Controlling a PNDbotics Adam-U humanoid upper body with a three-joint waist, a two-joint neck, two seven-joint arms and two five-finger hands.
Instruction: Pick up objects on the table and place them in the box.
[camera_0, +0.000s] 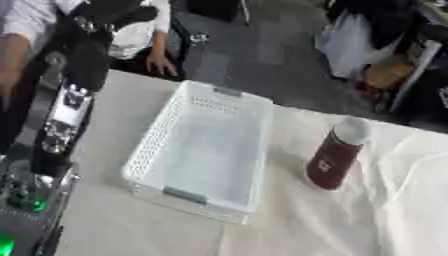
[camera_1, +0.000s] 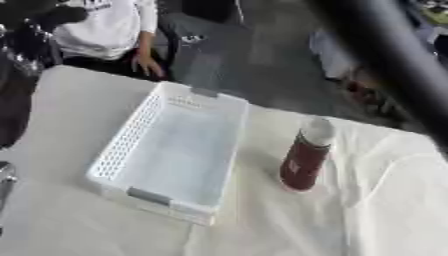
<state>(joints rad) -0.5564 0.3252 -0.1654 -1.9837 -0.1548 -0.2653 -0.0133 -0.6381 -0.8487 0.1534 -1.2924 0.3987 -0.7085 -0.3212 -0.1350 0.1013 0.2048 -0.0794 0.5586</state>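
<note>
A white plastic basket (camera_0: 156, 137) lies in the middle of the table with nothing inside it. To its right a dark red bottle (camera_0: 335, 161) with a white cap stands upright on the white cloth, a short gap from the basket's right wall. My left arm (camera_0: 68, 107), black with silver parts, runs down the left edge of the table, and its hand (camera_0: 26, 196) shows blurred at the lower left corner, well away from the basket and the bottle. A dark blurred bar (camera_1: 395, 57) crosses the upper right of the right eye view; it looks like my right arm, and no hand shows on it.
A wrinkled white cloth (camera_0: 394, 205) covers the right half of the table. The table's far edge (camera_0: 306, 107) runs just behind the basket, with dark floor, bags and chairs beyond it.
</note>
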